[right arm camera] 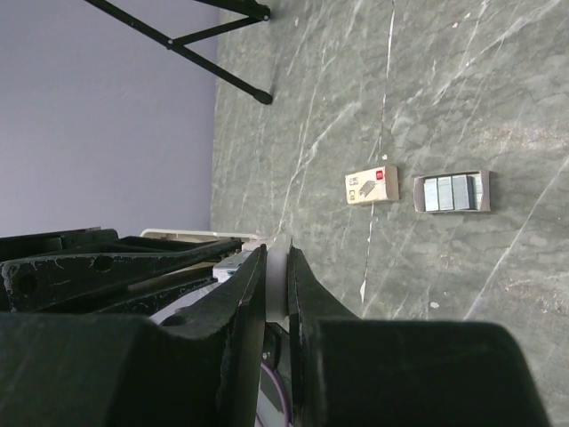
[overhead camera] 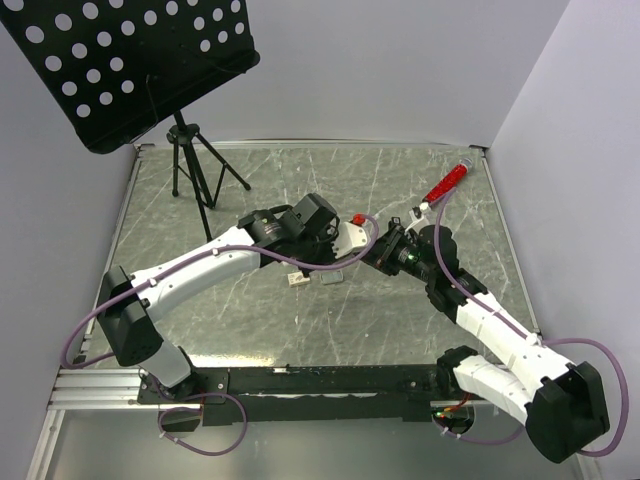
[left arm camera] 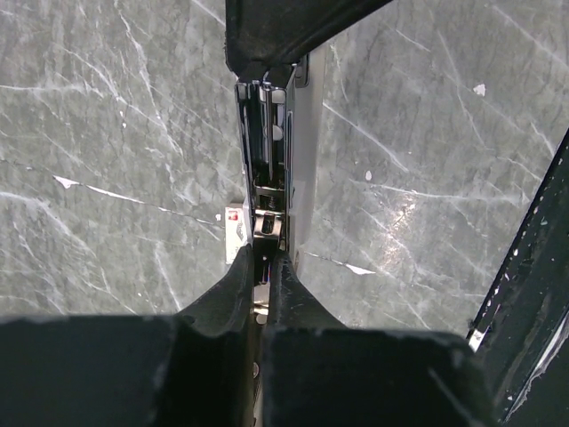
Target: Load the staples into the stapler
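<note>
Jaws of the left gripper (left arm camera: 267, 267) pressed fully together, a thin silvery part of the stapler (left arm camera: 260, 142) caught between the tips, seemingly the near end of its metal rail. Probably pinched there to pull the rail or lid open; exact part too cramped to tell.

Jaws of the right gripper (right arm camera: 277, 254) nearly together from the opposite side, clamped on a pale bar (right arm camera: 277, 271) lying flush beside the black one. Judged to be the stapler's other half, joined at that far end.

Stapler therefore held between both arms, clear above the middle of the bench (right arm camera: 462, 80), lengthwise from one gripper to the other. One grip to steady it, by the look of things, and the other to work the opening.

Just below on the bench, the staples: a small cream box (right arm camera: 371, 185) with red print, lying flat, and close beside it, not touching, a shallow tray (right arm camera: 452, 191) of greyish strips. Both near enough under the stapler for a short reach. Loading judged not yet begun; opening first.

Farther out, a red cylinder (overhead camera: 447, 183) near the far right corner and a black perforated music stand (overhead camera: 130, 60) on a tripod (overhead camera: 195, 165) at far left, neither involved.
</note>
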Available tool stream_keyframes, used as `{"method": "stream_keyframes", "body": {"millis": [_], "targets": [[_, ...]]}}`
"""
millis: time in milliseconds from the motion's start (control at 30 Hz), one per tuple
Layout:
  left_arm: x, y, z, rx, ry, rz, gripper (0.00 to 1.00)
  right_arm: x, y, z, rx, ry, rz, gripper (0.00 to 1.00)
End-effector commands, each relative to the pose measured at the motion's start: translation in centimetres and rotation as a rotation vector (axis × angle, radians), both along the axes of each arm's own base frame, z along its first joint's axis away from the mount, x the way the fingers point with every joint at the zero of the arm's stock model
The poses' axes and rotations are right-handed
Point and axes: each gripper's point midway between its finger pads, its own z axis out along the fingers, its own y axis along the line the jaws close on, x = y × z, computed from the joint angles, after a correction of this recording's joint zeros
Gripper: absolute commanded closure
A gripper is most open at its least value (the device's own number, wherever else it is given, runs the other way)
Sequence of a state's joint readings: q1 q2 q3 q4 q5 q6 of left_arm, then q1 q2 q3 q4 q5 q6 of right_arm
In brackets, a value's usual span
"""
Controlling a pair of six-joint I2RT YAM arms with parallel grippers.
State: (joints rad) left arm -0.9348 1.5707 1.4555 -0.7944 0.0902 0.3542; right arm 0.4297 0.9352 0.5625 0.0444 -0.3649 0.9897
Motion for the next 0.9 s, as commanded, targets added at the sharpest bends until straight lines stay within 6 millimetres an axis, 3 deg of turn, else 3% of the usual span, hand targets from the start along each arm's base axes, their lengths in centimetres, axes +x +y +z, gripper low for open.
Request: {"method": "stream_keyframes", "body": {"millis": [0,100,167,367,500,633,867], "targets": [[-0.2,-0.2,0.1,-0.004,0.011,-0.012,0.99,-0.1,0.9,1.8,0.047,-0.061,0.046,1.0],[-0.4,0.5,-0.8,0.029,0.02,0.0,0.99,-0.4,1.1,1.0,0.021,-0.053,0.075,0.96],[-0.3,1.0,-1.3,0.051,0.016,0.011,0.99,-0.6,0.9,0.2,0.005,-0.052,0.077,0.79],[-1.0,2.5,-3.9,0.126,0.049,0.017,0.99,-1.0,-0.4,-2.1,-0.053,-0.059,0.036,0.5],[-1.4,3.4,-5.5,0.191,0.057,0.014,0.99,-1.2,-1.4,-4.0,-0.113,-0.046,0.001,0.42],[-2.7,2.9,-7.2,0.249,0.057,-0.048,0.99,-1.5,-3.4,-6.6,-0.214,-0.03,-0.062,0.35],[-4.4,2.4,-10.4,0.373,0.033,-0.107,0.99,-1.7,-5.8,-9.0,-0.318,-0.033,-0.141,0.32]]}}
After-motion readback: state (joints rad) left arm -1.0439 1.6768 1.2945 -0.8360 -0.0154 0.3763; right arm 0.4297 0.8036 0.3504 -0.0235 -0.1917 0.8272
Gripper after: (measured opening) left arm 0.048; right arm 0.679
